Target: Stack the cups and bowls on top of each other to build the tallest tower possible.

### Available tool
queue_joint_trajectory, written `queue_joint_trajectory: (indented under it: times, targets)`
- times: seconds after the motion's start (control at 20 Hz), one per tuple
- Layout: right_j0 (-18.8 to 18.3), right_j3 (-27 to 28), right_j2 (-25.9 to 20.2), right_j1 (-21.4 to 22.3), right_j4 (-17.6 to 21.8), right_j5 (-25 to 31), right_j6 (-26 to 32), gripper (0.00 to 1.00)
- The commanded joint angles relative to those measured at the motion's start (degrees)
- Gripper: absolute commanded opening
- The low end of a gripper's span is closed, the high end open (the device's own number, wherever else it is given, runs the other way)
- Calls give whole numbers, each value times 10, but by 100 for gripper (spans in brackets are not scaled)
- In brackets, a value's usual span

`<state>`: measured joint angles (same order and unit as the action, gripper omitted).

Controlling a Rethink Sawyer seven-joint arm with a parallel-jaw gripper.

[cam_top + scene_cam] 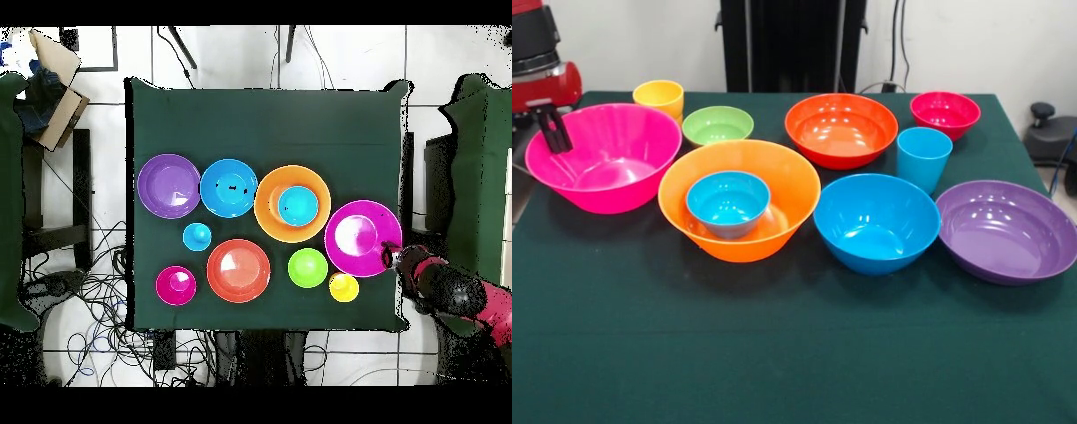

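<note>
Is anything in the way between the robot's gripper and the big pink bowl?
No, nothing visible. The gripper hangs right at the rim of the large pink bowl, at the table's edge. The yellow cup and green bowl stand off to the side.

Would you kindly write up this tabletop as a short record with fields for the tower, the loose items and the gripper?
tower: small teal bowl nested inside large orange bowl; nothing else stacked
loose bowls: pink, green, red-orange, magenta, blue, purple
loose cups: yellow cup, light blue cup, both upright
gripper: at the pink bowl's rim; closed
surface: green tablecloth
</note>
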<state>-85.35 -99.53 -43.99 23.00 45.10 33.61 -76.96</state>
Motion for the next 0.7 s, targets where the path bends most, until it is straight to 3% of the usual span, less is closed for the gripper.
queue_joint_trajectory:
  times: [0.05, 0.25, 0.35, 0.7]
  targets:
    - [30, 28, 5, 27, 41, 55, 145, 0]
    - [62, -48, 33, 116, 49, -2, 19, 0]
    - [75, -71, 42, 141, 47, -13, -10, 0]
    - [92, -97, 53, 168, 31, -21, -27, 0]
